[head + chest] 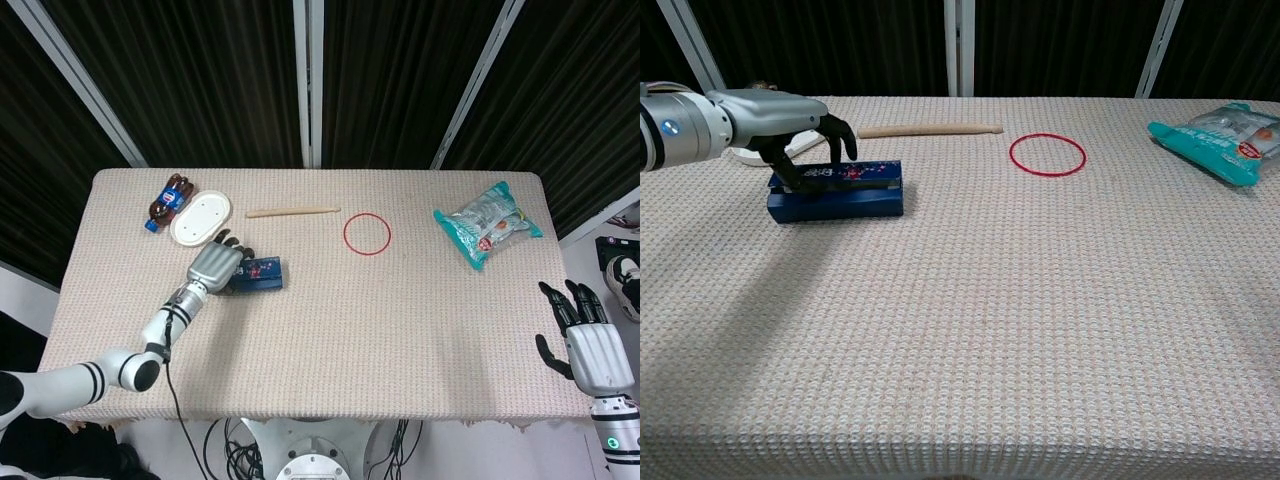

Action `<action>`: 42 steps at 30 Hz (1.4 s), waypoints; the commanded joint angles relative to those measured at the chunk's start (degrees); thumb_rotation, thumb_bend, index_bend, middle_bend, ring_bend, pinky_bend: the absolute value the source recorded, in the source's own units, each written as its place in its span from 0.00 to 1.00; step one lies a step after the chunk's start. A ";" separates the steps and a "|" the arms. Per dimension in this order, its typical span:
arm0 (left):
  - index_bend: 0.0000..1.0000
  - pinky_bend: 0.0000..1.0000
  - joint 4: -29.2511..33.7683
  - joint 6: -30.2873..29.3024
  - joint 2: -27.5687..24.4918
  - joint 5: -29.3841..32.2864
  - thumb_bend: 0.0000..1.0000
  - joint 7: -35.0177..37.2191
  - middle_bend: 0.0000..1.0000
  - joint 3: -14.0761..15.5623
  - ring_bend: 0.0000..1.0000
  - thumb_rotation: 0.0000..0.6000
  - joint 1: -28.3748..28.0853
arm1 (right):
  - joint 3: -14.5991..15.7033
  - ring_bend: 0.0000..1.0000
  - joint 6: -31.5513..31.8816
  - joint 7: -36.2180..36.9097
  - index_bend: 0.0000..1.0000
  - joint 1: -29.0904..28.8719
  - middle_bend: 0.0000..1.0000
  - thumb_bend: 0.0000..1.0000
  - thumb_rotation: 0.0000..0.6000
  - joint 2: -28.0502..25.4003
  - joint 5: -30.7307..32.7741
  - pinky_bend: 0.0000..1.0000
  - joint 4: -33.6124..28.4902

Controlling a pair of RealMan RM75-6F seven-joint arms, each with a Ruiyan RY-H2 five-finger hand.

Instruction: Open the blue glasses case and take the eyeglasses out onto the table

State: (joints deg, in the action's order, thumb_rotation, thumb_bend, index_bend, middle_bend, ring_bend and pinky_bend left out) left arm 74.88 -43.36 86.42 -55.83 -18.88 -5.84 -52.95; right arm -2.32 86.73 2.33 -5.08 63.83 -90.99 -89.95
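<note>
Left fingers (837,133): I am curling them over the top and far edge of the blue glasses case (845,190), thumb low at its near left end; a firm pinch I cannot confirm.
Left hand (212,266): I am covering the case's left half.
Case: lying flat on the surface (1040,300), lid slightly lifted; eyeglasses not visible.
Advice: I am judging it best to pin the base before lifting the lid further.
Right hand (590,350): I am keeping its fingers spread, empty, off the right edge.
</note>
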 commanded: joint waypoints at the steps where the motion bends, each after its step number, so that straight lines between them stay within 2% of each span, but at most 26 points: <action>1: 0.21 0.00 -1.87 1.12 0.24 0.69 0.58 -0.86 0.27 -0.46 0.07 1.00 -0.88 | 0.08 0.00 0.01 -0.10 0.02 0.08 0.19 0.36 1.00 -0.09 0.01 0.07 -0.15; 7: 0.18 0.00 -5.73 4.90 0.70 4.50 0.56 -3.37 0.20 -1.04 0.00 1.00 -3.36 | 0.29 0.00 0.16 -0.28 0.02 0.38 0.20 0.36 1.00 -0.49 0.04 0.07 -0.72; 11: 0.18 0.00 -8.76 6.62 1.52 7.34 0.55 -5.49 0.18 -1.19 0.00 1.00 -5.15 | 0.33 0.00 0.51 -0.47 0.02 0.68 0.20 0.36 1.00 -0.75 0.10 0.07 -1.11; 15: 0.18 0.00 -11.54 6.35 2.77 10.08 0.53 -7.66 0.17 -1.15 0.00 1.00 -6.19 | 0.31 0.00 0.74 -0.66 0.02 0.87 0.20 0.36 1.00 -0.88 0.16 0.07 -1.28; 18: 0.18 0.00 -12.28 5.43 3.43 11.37 0.52 -6.41 0.17 -2.09 0.00 1.00 -5.69 | 0.19 0.00 0.87 -0.63 0.02 0.83 0.20 0.36 1.00 -0.90 0.05 0.07 -1.25; 21: 0.18 0.00 -9.35 3.31 2.35 9.56 0.54 -2.37 0.19 -3.48 0.00 1.00 -3.89 | 0.02 0.00 1.29 -0.62 0.02 0.92 0.20 0.36 1.00 -0.69 -0.01 0.07 -0.96; 25: 0.24 0.01 -3.62 -3.25 -0.13 1.30 0.56 3.48 0.23 -3.80 0.01 1.00 -0.18 | -0.26 0.00 1.13 -0.77 0.02 0.89 0.21 0.36 1.00 -0.07 0.58 0.07 -0.24; 29: 0.25 0.01 1.07 -6.30 -2.01 -4.21 0.56 7.75 0.25 -3.71 0.01 1.00 1.85 | -0.27 0.00 0.69 -0.54 0.02 0.51 0.21 0.36 1.00 0.31 0.31 0.07 0.13; 33: 0.28 0.01 4.34 -4.43 -2.78 -7.06 0.56 9.21 0.32 -2.00 0.06 1.00 2.32 | -0.37 0.00 0.48 -0.30 0.02 0.30 0.21 0.36 1.00 0.45 0.31 0.07 0.36; 36: 0.28 0.00 2.82 -1.27 -1.48 -5.39 0.55 8.00 0.33 -1.34 0.06 1.00 1.46 | -0.32 0.00 0.20 -0.12 0.02 0.13 0.21 0.36 1.00 0.59 0.22 0.07 0.55; 42: 0.28 0.00 0.75 0.99 1.25 -3.42 0.55 7.10 0.32 -1.11 0.06 1.00 0.82 | -0.14 0.00 0.19 0.31 0.02 0.31 0.21 0.36 1.00 0.49 0.36 0.07 0.86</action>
State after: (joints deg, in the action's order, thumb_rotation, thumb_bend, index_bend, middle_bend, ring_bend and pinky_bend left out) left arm 75.95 -42.70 87.32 -59.56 -11.56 -7.08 -51.95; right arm -2.46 86.90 2.62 -4.80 64.34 -90.65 -89.12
